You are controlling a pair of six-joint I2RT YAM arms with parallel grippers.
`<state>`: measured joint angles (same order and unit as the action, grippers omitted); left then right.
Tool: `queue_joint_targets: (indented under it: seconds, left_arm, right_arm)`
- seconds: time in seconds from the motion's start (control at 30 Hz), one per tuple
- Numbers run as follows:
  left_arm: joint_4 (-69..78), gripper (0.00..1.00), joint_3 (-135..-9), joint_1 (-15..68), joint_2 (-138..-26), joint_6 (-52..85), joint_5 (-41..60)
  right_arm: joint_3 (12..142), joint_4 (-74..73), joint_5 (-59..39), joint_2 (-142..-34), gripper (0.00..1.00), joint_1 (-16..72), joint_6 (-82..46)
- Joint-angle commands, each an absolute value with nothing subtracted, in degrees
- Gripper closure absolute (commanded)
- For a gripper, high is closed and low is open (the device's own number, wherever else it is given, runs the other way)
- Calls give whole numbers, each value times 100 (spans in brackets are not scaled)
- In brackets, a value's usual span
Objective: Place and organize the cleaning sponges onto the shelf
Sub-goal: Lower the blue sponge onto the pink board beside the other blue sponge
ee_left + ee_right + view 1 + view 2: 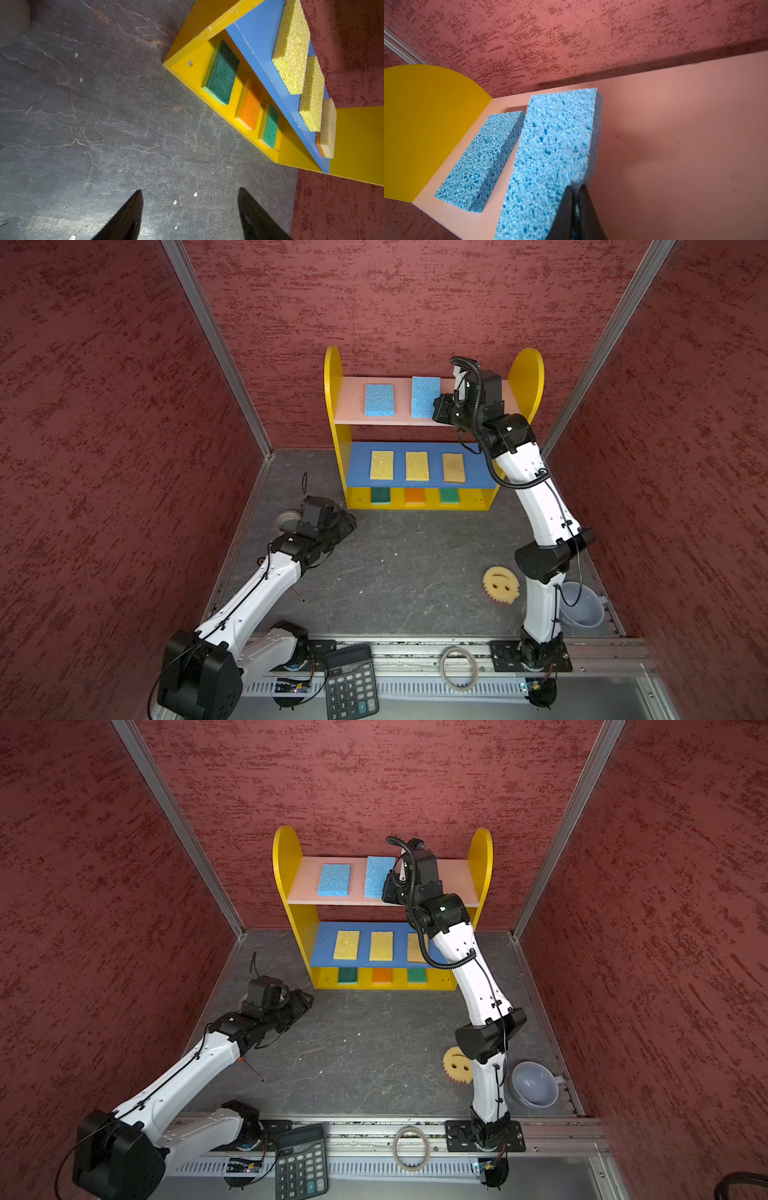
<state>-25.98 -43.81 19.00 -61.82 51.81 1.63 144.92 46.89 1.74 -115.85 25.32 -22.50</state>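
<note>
While its jaws are pinching almost closed on one corner, the right gripper [576,188] is holding a blue sponge [556,145] tilted over the pink top board [675,124] of the shelf [332,377], at 12 o'clock in both top views. A second blue sponge [481,162] is lying flat beside it. The left gripper [190,190] is hovering wide open and empty above the floor [104,104] at 9 o'clock. A smiley sponge [500,584] is sitting at 4 o'clock.

1. Two blue sponges [379,399] [423,396].
2. Three yellow or tan sponges [382,465] [417,465] [453,467].
3. Two green-topped sponges [380,495] [449,494].
4. One orange-topped sponge [414,495].
5. One round smiley sponge [500,584].
6. One shelf [332,377].
7. One calculator [351,684], one cup [582,610], one ring [458,668].
</note>
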Motion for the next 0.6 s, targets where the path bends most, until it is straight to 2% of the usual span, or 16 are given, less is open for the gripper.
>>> queue_joint_targets:
  seconds: [0.0, 0.4, 0.57]
  left_arm:
    - [-2519, 28, -4280, 1865, -6188, 5197, 191]
    - [-2539, 27, -4284, 1864, -6170, 5195, 193]
    - [-2527, 27, -4265, 1871, -6145, 5199, 189]
  right_arm:
    - [14634, 4878, 285, -11737, 86, 2498, -2285]
    - [14631, 4826, 254, -11819, 80, 2430, -2368]
    - [14632, 4828, 246, -11689, 72, 2425, -2373]
